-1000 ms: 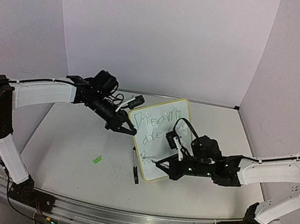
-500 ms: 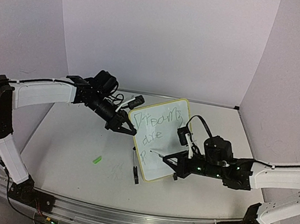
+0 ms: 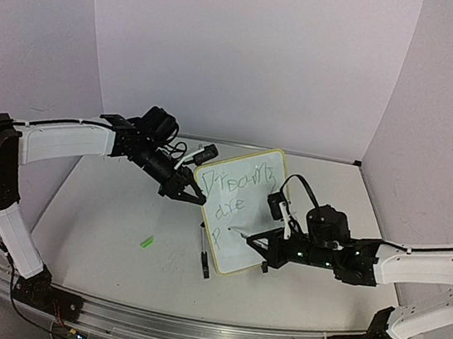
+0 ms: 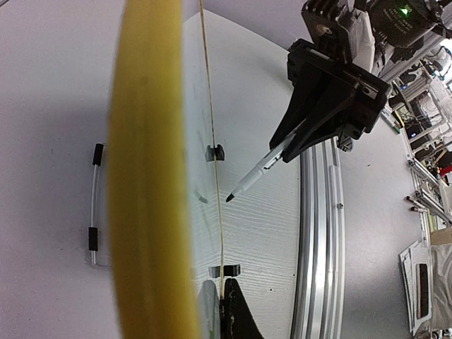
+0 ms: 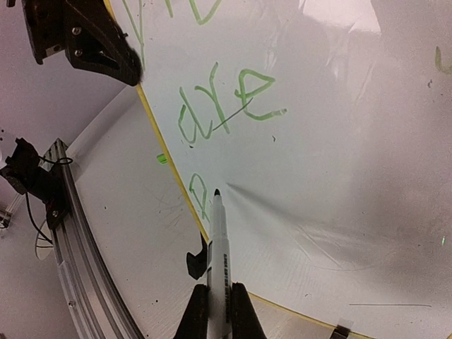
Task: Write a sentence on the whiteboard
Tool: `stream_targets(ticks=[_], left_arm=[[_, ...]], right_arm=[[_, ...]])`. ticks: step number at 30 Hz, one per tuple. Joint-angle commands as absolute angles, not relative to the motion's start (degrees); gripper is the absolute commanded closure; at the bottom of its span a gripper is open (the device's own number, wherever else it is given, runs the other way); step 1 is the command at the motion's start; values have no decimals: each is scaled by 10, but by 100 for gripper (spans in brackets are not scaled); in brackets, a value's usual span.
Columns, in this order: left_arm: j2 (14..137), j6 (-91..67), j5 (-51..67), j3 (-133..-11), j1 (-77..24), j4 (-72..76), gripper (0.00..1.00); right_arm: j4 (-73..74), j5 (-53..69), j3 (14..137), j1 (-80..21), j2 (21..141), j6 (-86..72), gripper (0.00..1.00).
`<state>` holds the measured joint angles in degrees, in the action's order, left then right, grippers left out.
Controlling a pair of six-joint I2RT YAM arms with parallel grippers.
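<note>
**A:** What are the jaws doing?

**B:** The right gripper is pinching the marker by its barrel. The left gripper is clamping the upper left edge of the whiteboard and steadying it.

**A:** Where is the tip sitting?

**B:** The marker's long axis is running straight out of the right jaws toward the board face. Its tip is hovering just right of the lone "P" that is starting the third line. From the left wrist view the tip is looking a hair off the surface, though I am not certain.

**A:** And the board itself?

**B:** It is standing on the table between the two arms, leaning back on its clip feet. The sentence is running across it: a top word, "are" beneath it, then the "P".

**A:** So which way is the next stroke heading?

**B:** I am judging rightward along that third line, into the bare white area. The right arm is nearer to it.

**A:** Any containers?

**B:** None are showing. A black-sleeved wire stand leg is showing just beside the board's lower left edge. A green scrap is lying well apart to the left.
</note>
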<state>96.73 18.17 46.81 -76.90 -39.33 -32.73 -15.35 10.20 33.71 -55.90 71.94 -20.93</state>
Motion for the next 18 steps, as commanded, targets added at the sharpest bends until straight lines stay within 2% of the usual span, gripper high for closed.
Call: stream_targets(ticks=[1,18], left_arm=[[983,207,434,-771,-402,-366,100],[980,207,432,-770,-402,-367,100]], right_arm=[[-172,115,349,-558,737,-198,100],[-165,118,379,-557,785,-195,100]])
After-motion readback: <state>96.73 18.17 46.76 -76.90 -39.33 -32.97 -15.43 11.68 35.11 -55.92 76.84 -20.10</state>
